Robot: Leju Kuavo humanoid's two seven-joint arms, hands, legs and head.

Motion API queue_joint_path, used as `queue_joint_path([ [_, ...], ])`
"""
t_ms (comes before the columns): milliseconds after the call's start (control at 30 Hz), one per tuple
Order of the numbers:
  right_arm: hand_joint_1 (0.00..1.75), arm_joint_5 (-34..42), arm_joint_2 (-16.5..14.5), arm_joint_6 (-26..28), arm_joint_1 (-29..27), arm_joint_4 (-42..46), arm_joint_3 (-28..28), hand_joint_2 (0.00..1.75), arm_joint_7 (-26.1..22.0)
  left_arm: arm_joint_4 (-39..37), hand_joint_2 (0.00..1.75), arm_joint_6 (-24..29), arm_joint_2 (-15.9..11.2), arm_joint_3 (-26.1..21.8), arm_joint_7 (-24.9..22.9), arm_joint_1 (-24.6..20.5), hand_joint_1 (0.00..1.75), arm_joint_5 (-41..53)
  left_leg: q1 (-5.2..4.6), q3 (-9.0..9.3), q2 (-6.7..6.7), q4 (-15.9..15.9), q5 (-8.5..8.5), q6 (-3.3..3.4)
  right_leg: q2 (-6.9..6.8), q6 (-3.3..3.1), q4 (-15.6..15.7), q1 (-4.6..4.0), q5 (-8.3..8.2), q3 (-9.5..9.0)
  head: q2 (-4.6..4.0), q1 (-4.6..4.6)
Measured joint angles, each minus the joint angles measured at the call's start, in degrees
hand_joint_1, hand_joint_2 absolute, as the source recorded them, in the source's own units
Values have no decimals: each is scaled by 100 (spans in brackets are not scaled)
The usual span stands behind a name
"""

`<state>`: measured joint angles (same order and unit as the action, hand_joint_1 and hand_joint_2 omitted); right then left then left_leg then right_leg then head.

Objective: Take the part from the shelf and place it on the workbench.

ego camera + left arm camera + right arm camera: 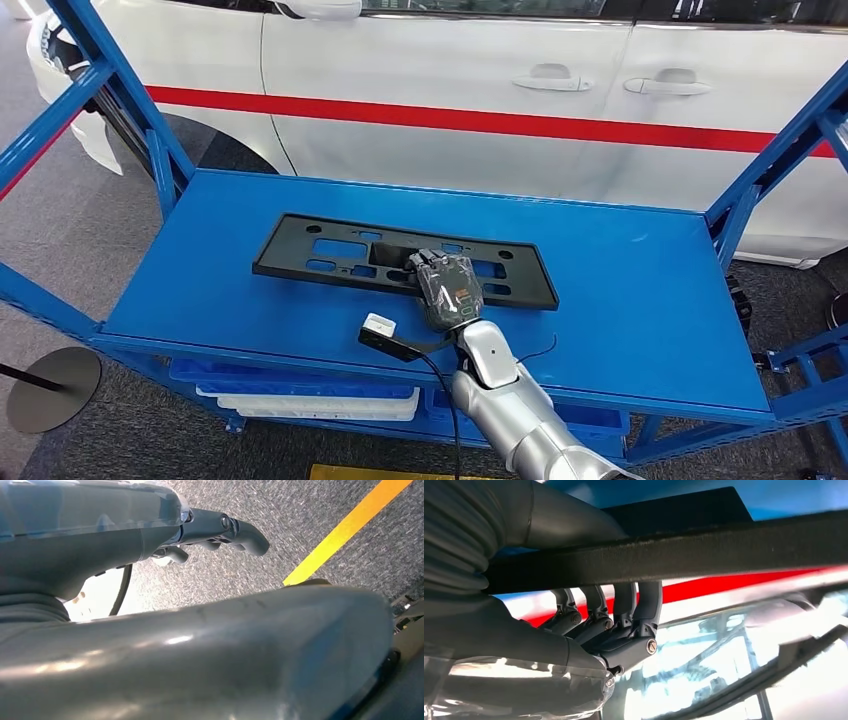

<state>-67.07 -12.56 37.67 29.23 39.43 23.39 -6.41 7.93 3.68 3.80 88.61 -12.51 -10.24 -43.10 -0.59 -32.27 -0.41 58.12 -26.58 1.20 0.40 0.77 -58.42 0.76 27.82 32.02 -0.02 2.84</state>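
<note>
The right arm (520, 415) comes up from the near edge of the blue shelf (640, 300), a black cable trailing off its wrist beside a small white-topped module (380, 327). At its end the right hand (447, 287) sits over the near long edge of the black part (330, 250), a flat slotted frame held up lengthwise above the middle of the shelf top. From the right wrist view the dark fingers (644, 605) hook over the part's edge (704, 555) with the grey thumb on the other side, so the hand is gripping the part. The left hand (220, 530) hangs over grey carpet (240, 575) near a yellow floor line (345, 530), fingers loosely curled, holding nothing; whether it is fully closed I cannot tell.

Bare blue surface lies to both sides of the part and beyond it. Slanted blue frame posts (130, 100) stand at the shelf's 2 far corners. Behind the shelf is a white car (450, 70) with a red stripe.
</note>
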Motion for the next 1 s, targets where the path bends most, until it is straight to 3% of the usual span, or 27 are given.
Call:
queue_joint_path([
  [167,175,3582,63,-1152,-129,1474,-351,175,-1637,0,0,20,0,0,30,18,0,-87,0,15,3,0,-2,1,4,0,2,1,0,-11,0,0],
  [300,175,6404,164,-2122,-428,2968,-794,175,-2197,0,0,56,-4,0,109,82,0,-178,-3,3,-7,2,1,2,-10,1,3,3,-1,-4,0,0],
  [400,175,7822,216,-2577,-674,3959,-1132,175,-2413,0,0,184,-8,0,223,121,0,-146,-4,-4,-12,5,2,3,-15,2,2,4,-1,2,0,0],
  [533,175,8818,277,-3045,-988,4989,-1500,175,-2493,0,0,640,-9,0,369,121,0,100,-4,-12,-11,4,-1,3,-13,1,2,4,0,10,0,0],
  [700,175,9258,317,-3331,-1138,5773,-1834,175,-2496,0,0,852,-12,0,483,102,0,167,-3,-14,-10,1,-2,2,-10,1,2,2,0,15,0,0],
  [1000,175,10242,325,-3989,-1169,5951,-2130,175,-1966,0,0,921,-11,-13,703,98,0,-56,-2,-13,-9,0,-1,1,-10,1,1,1,0,11,0,0],
])
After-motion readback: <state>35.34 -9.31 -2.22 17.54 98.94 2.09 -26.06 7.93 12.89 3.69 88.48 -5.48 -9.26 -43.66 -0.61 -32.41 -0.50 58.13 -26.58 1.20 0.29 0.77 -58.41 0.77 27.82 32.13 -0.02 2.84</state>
